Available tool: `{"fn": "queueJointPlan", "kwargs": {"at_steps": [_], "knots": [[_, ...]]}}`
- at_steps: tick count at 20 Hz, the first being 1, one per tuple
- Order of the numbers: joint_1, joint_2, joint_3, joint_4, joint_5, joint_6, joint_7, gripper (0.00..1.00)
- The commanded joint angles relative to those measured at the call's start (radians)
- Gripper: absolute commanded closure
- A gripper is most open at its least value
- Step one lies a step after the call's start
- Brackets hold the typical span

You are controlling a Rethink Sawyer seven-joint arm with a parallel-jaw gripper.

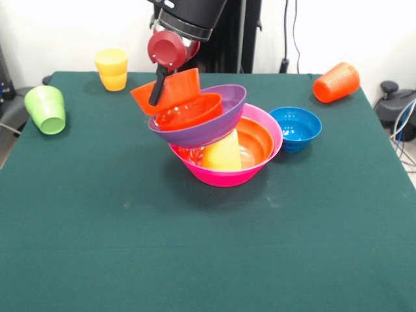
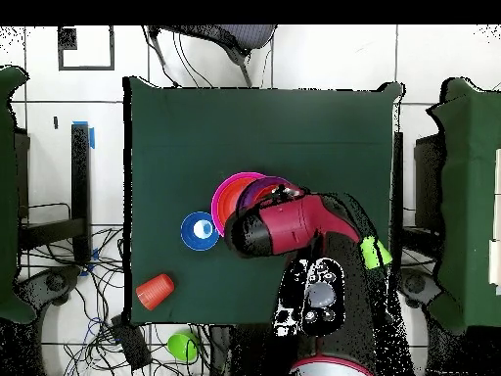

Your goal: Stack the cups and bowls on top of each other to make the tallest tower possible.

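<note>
The tower stands mid-table: the largest pink bowl [image 1: 224, 174] holds the large orange bowl [image 1: 259, 138] and an upturned yellow cup [image 1: 223, 155]. The purple bowl [image 1: 214, 128] rests tilted on the cup, with a small orange bowl [image 1: 190, 113] inside it. My gripper [image 1: 158, 90] is shut on the rim of the second small orange bowl [image 1: 174, 90] and holds it tilted just above the first. One black finger [image 1: 156, 88] lies across its outer wall. In the overhead view my arm [image 2: 284, 225] hides most of the tower; only parts of the pink, purple and orange bowls show.
The small blue bowl [image 1: 296, 128] [image 2: 201, 231] sits right beside the pink bowl. An orange cup [image 1: 336, 82] [image 2: 155, 291] lies on its side at a far corner. Two stacked yellow cups [image 1: 112, 69] and a green cup [image 1: 45, 109] [image 2: 375, 253] stand toward the other side.
</note>
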Motion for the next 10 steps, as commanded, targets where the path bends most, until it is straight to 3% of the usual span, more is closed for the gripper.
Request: {"fn": "queueJointPlan", "kwargs": {"at_steps": [1,10], "knots": [[0.011,0.032,0.042,0.06,0.033,-0.077,0.248,1.0],[0.007,0.03,0.043,0.076,0.015,-0.108,0.272,1.0]]}}
